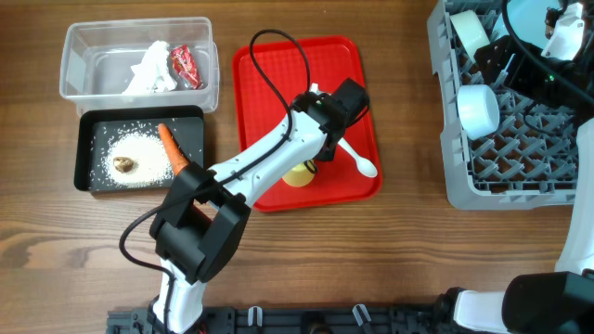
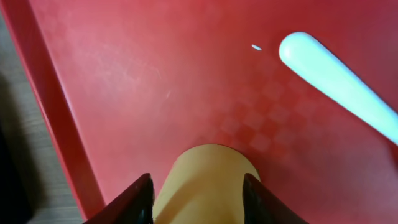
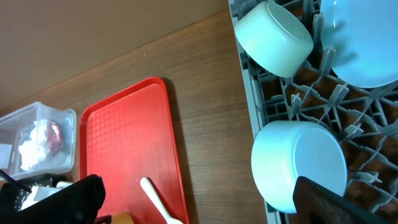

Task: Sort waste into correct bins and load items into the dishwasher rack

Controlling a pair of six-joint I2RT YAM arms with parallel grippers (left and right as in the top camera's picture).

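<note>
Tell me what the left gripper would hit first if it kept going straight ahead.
The yellow cup, still beyond the fingertips of the left gripper. Beyond it, probably the red tray floor; the spoon lies off to the right.

Overhead looks straight down on the whole surface (image 1: 418, 260). Left wrist sits close behind the yellow cup (image 2: 205, 186) on the red tray (image 2: 155, 74). Right wrist, higher, shares tray and spoon (image 3: 155, 196), plus the rack (image 3: 250, 106).

A flat red serving tray (image 1: 334, 57) lies on the brown wooden table (image 1: 408, 260).
</note>
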